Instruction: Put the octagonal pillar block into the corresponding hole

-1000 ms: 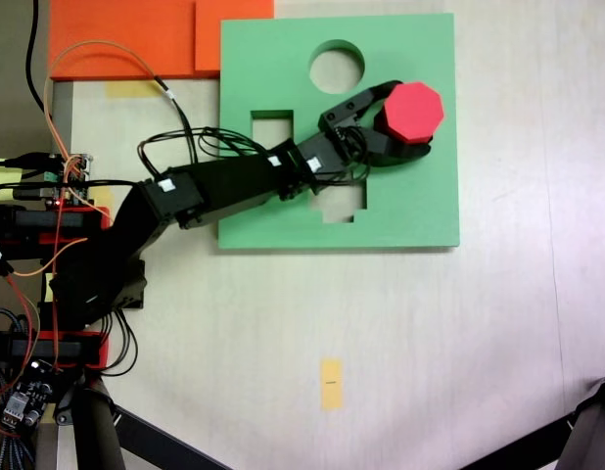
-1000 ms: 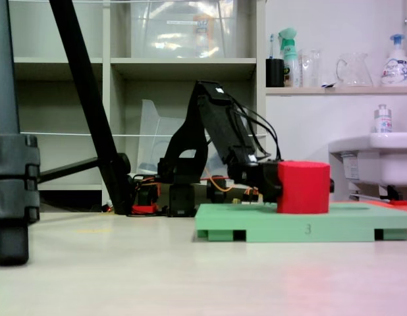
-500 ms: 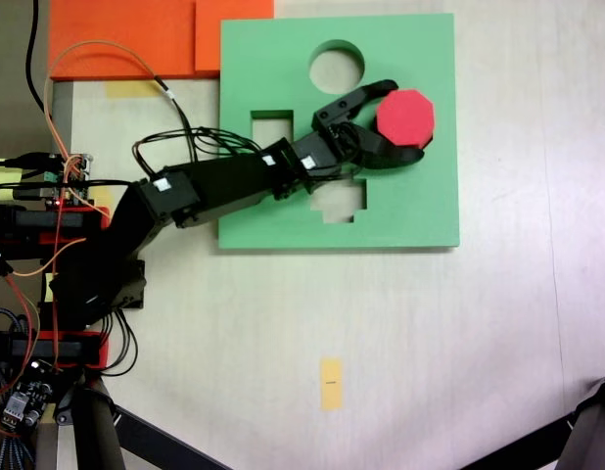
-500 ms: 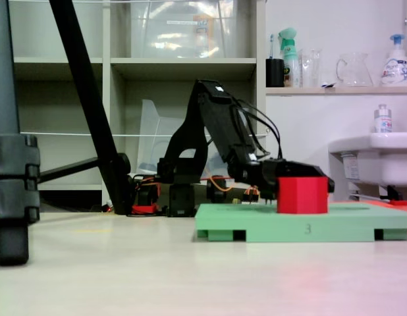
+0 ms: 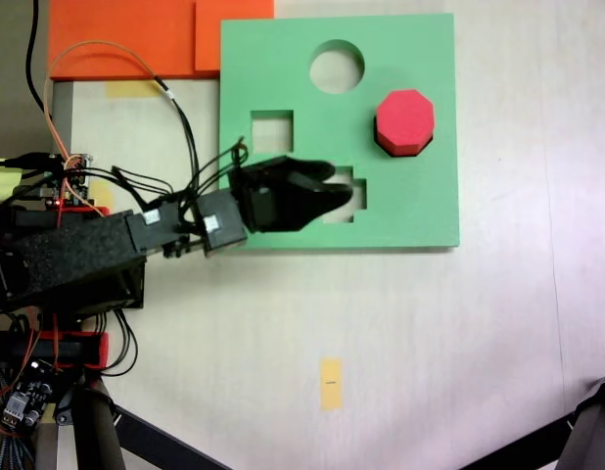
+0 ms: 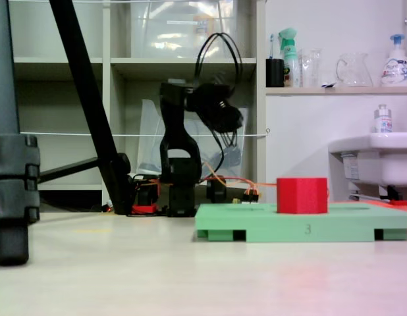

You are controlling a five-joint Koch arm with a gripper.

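The red octagonal pillar block (image 5: 404,118) stands upright in the right part of the green foam board (image 5: 420,211), sunk into its eight-sided cutout, which it hides. From the side, the block (image 6: 302,195) rises above the board (image 6: 302,229). My gripper (image 5: 340,184) is raised and drawn back over the board's lower middle, well left of the block and not touching it. In the low fixed view the gripper (image 6: 223,115) hangs high above the table. Its jaws overlap as one dark shape, with nothing held.
The board also has a round cutout (image 5: 337,67), a square cutout (image 5: 271,130) and a cross-shaped cutout (image 5: 359,192) partly under the gripper. Orange foam sheets (image 5: 136,34) lie at the top left. Wires and electronics (image 5: 48,186) crowd the left edge. A tripod leg (image 6: 91,112) stands nearby.
The gripper let go of the red block, which dropped lower into the board. The arm then lifted and pulled back to the left, away from the block.
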